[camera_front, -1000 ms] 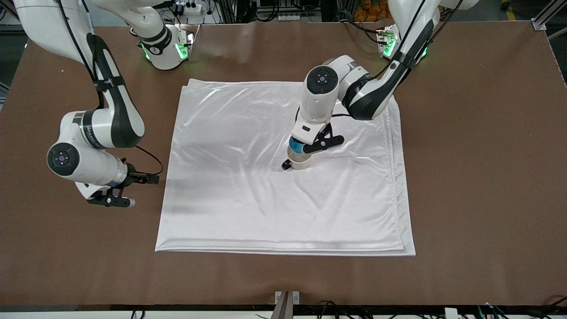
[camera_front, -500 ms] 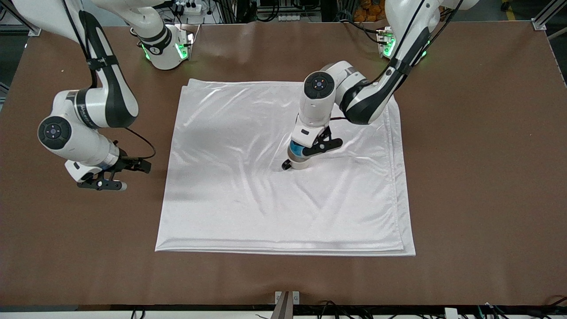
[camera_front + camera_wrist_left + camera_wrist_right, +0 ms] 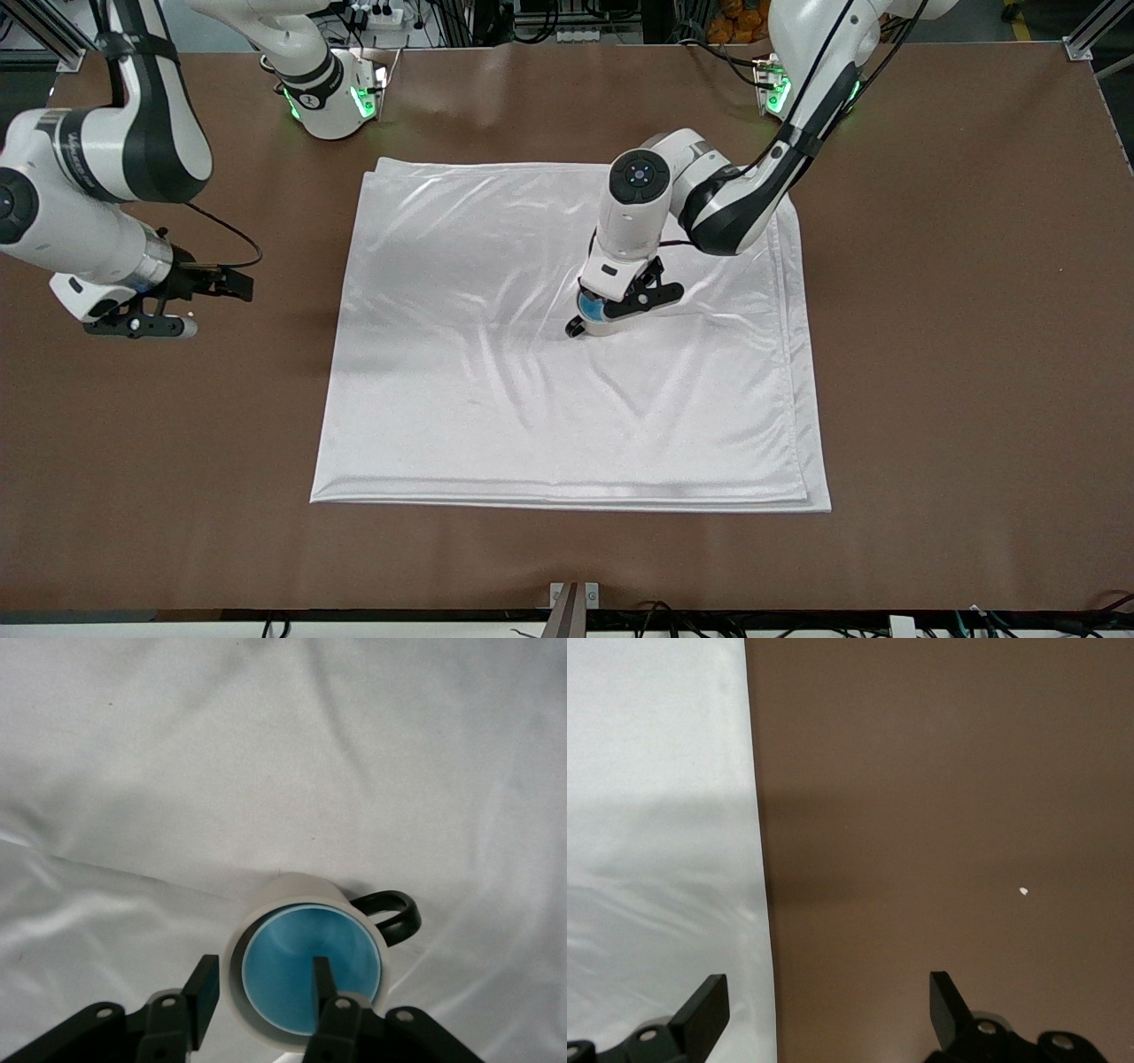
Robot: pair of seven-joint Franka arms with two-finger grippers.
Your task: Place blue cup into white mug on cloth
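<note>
The blue cup point(image 3: 590, 308) sits inside the white mug point(image 3: 604, 327), which stands upright on the white cloth point(image 3: 496, 399) toward the left arm's end. In the left wrist view the cup point(image 3: 292, 966) fills the mug point(image 3: 292, 888), with the black handle point(image 3: 396, 914) at the side. My left gripper point(image 3: 611, 306) is low over them and open point(image 3: 263, 989). One finger point(image 3: 203, 990) is outside the mug, clear of its wall. The other finger point(image 3: 323, 979) is inside the cup. My right gripper point(image 3: 177, 312) is open and empty over bare table.
The brown table point(image 3: 957, 354) surrounds the cloth. The right wrist view shows the cloth's edge point(image 3: 656, 815) next to bare table point(image 3: 939, 815), with a small white speck point(image 3: 1023, 891) on it. The arm bases stand along the table's edge farthest from the front camera.
My left gripper has lowered the blue cup deeper into the mug and its fingers have parted. My right arm has swung away from the cloth toward its own end of the table.
</note>
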